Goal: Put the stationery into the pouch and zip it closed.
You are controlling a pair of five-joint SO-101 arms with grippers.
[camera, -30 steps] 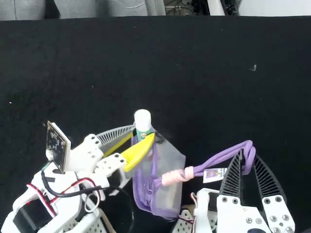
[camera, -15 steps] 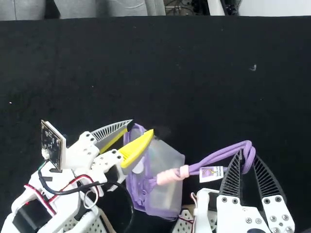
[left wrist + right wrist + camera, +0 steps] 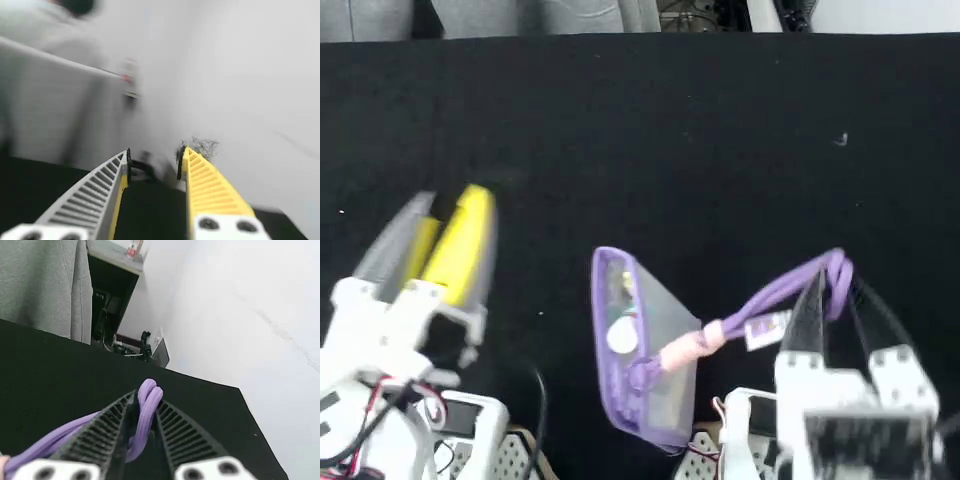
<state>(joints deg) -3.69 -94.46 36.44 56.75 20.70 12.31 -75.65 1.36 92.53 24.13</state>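
The translucent pouch (image 3: 655, 375) with purple trim hangs by its cord near the table's front edge, its opening facing left. Inside it I see a glue stick (image 3: 620, 318) with its white cap showing through the plastic. A purple cord (image 3: 790, 288) with a pink knot (image 3: 684, 347) and a small tag (image 3: 766, 328) runs from the pouch to the right. My right gripper (image 3: 835, 278) is shut on the cord's loop (image 3: 148, 399) and holds it off the table. My left gripper (image 3: 450, 205), with one grey and one yellow finger, hangs to the left of the pouch and apart from it. It stands open (image 3: 155, 157) with nothing between its fingers.
The black table (image 3: 720, 150) stretches bare behind the pouch to its far edge. Both arm bases (image 3: 470, 440) crowd the front edge, with cables beside the left one.
The glue stick left my left gripper and now lies inside the pouch. The left arm pulled away to the left and upward. The right gripper kept the cord and rose slightly.
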